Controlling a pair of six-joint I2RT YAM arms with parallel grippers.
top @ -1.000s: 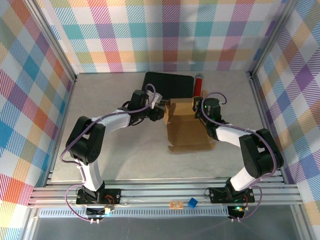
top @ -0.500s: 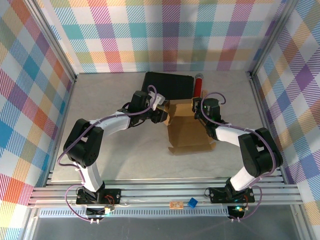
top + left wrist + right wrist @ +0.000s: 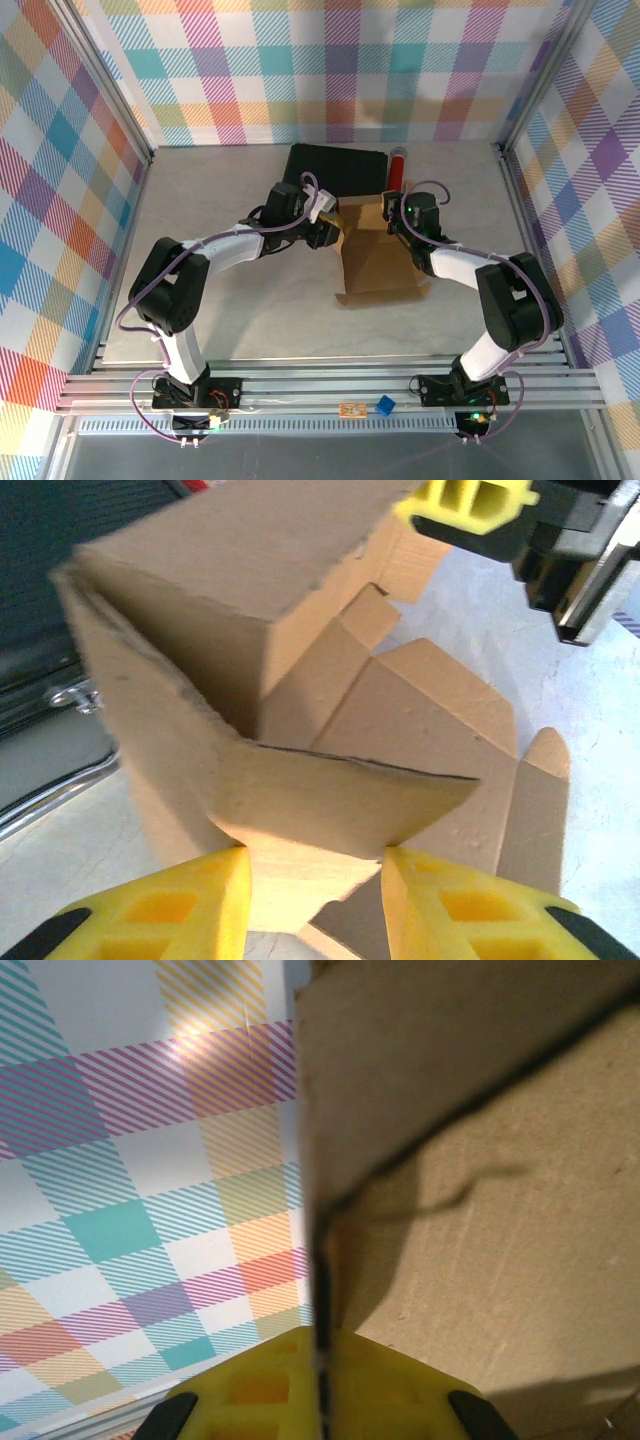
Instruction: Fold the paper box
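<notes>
The right gripper (image 3: pixel 322 1352) is clamped on a wall edge of the paper box (image 3: pixel 375 258), which sits mid-table (image 3: pixel 250 310). The left gripper (image 3: pixel 312 860), half spread, straddles a flap; I can't tell whether it grips.

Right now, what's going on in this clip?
Two arms are folding a brown cardboard box mid-table. The right gripper is shut on the edge of a raised wall at its far end. The left gripper straddles a flap on its left side; whether it pinches it is unclear. The near panel lies flat.
</notes>
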